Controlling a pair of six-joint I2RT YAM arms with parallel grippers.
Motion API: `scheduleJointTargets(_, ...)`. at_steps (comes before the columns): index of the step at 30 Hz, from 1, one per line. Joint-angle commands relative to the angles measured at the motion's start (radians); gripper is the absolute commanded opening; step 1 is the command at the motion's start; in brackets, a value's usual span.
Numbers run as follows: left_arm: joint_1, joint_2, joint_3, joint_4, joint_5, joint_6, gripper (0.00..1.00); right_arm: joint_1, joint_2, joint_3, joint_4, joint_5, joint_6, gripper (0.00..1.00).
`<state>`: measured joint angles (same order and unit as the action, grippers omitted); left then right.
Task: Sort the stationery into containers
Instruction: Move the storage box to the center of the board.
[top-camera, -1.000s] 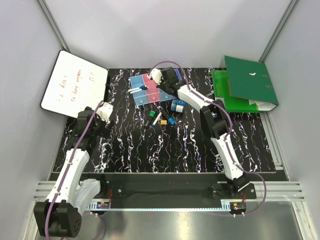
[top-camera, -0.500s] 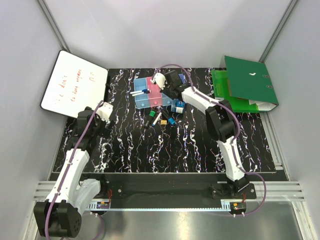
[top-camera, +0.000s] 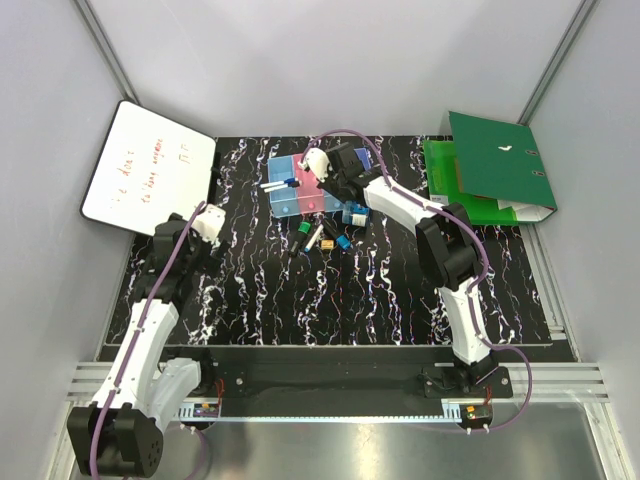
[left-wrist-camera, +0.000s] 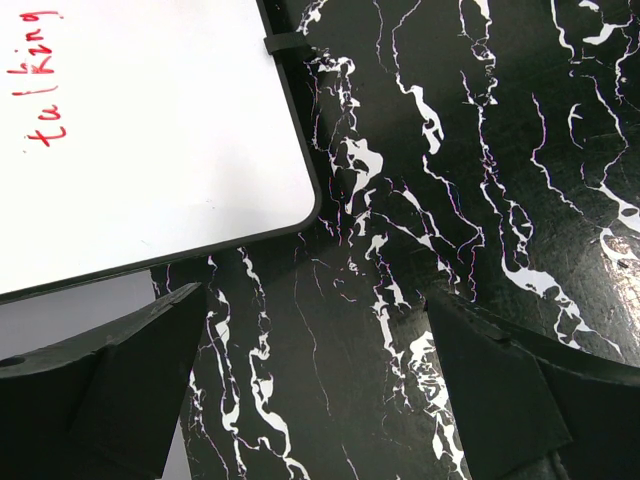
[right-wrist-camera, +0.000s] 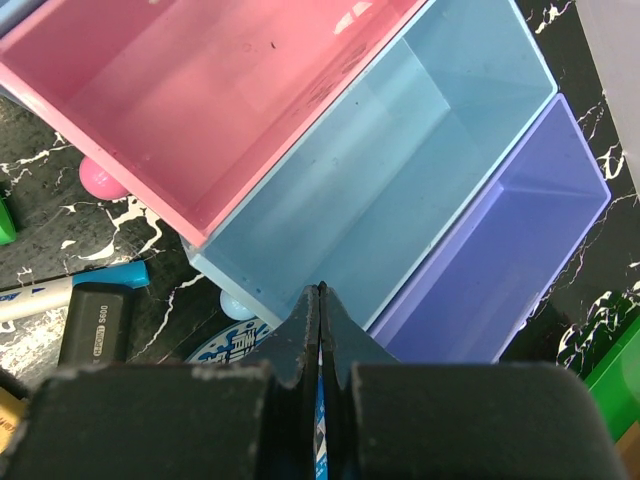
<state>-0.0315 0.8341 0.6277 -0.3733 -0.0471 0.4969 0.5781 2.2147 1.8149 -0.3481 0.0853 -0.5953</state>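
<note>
The containers (top-camera: 298, 187) are a joined row of bins at the back of the mat. In the right wrist view they show as a pink bin (right-wrist-camera: 210, 90), a blue bin (right-wrist-camera: 400, 170) and a purple bin (right-wrist-camera: 500, 250), all three empty. White markers with blue caps (top-camera: 278, 183) lie in the left end bin. My right gripper (right-wrist-camera: 320, 292) is shut and empty, its tips over the blue bin's near wall, with the round blue roll (right-wrist-camera: 232, 347) just below. A green marker (top-camera: 300, 238), a white marker (top-camera: 314, 237) and small pieces (top-camera: 343, 242) lie loose on the mat. My left gripper (left-wrist-camera: 315, 330) stands open over bare mat.
The whiteboard (top-camera: 150, 165) with red writing leans at the back left, its corner (left-wrist-camera: 290, 200) just ahead of my left gripper. A green binder (top-camera: 495, 165) lies at the back right. A black marker (right-wrist-camera: 95, 322) and a blue-capped marker (right-wrist-camera: 70, 292) lie by the bins.
My right gripper has moved a little towards the front, over the bins, and the row of bins has turned slightly. The left arm has stayed still.
</note>
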Motion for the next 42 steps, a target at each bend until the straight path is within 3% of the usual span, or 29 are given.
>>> scheduleJointTargets(1,-0.002,-0.024,0.004,0.03,0.009,-0.003,0.99,0.014,-0.046,-0.017,-0.028,-0.027,0.019,0.0)
scheduleJointTargets(35,-0.002,-0.012,0.004,0.037,0.019,0.008,0.99,0.046,-0.076,-0.066,-0.054,-0.03,0.058,0.0)
scheduleJointTargets(42,-0.004,0.029,0.007,0.102,0.067,0.029,0.99,0.045,-0.107,-0.037,-0.019,0.053,0.051,0.33)
